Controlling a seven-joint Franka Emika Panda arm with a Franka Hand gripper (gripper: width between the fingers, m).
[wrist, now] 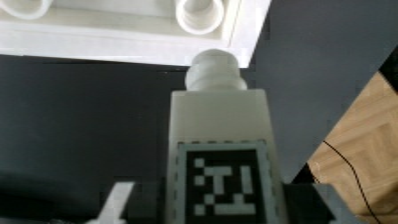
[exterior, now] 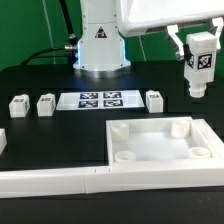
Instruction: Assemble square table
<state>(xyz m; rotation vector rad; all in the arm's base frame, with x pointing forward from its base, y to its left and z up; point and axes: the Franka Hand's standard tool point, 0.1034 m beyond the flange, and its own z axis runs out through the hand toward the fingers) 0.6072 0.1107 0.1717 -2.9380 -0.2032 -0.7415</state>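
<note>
- Grips one leg block (exterior: 200,72) in the tool (exterior: 199,46), jaws closed against its sides, at the upper right of the exterior view.
- Holds that block upright and clear of the worktop (exterior: 40,75), with the black-and-white tag facing the exterior camera and the narrower peg end pointing down.
- Hangs it near the far right corner of the square top (exterior: 150,150), apart from the rim.
- Shows the same block (wrist: 217,130) in the wrist view, running away from the lens with the tag nearest the camera and the rounded peg tip (wrist: 214,68) over the square top's rim (wrist: 107,45), near a corner; a round socket (wrist: 196,14) sits just past that rim.
- Counts three more leg blocks lying on the worktop across the middle of the exterior view: the first loose block (exterior: 18,104) and the second loose block (exterior: 46,104) near each other at the exterior view's left, the third loose block (exterior: 154,100) just to the exterior view's right of the marker board (exterior: 98,100).
- Places the square top flat at the lower right of the exterior view, hollow side up, a round socket at each corner.
- Sets a long white barrier wall (exterior: 50,182) along the lower edge of the exterior view, just beside the top's near rim.
- Puts the robot base (exterior: 100,45) at the top centre, behind the marker board.
</note>
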